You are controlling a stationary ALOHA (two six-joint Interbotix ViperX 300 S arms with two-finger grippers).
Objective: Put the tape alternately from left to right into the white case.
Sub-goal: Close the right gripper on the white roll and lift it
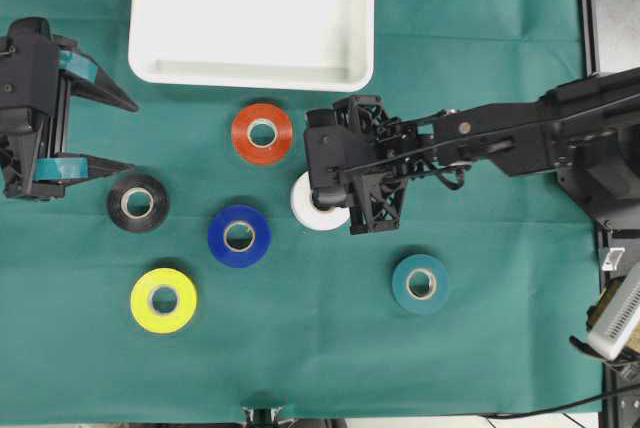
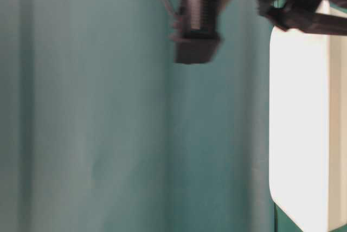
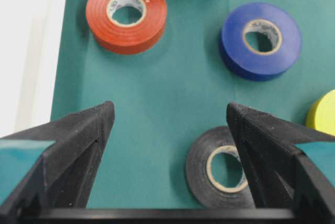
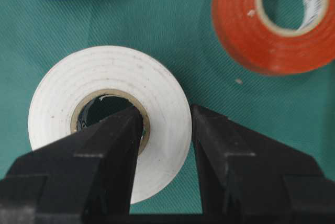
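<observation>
You are grasping the white roll with the right jaws, one finger inside the core; left jaws are hanging released. Next, lift it to the empty white case.

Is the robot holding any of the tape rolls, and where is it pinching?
Yes. The right tool pinches the white roll by its wall, one finger in the hole, one outside. The left tool is open and empty.

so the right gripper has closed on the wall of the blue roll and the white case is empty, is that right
Not quite: the right gripper is closed on the white roll, one finger in its core and one outside, as the right wrist view shows. The blue roll lies free. The white case is indeed empty.
</observation>
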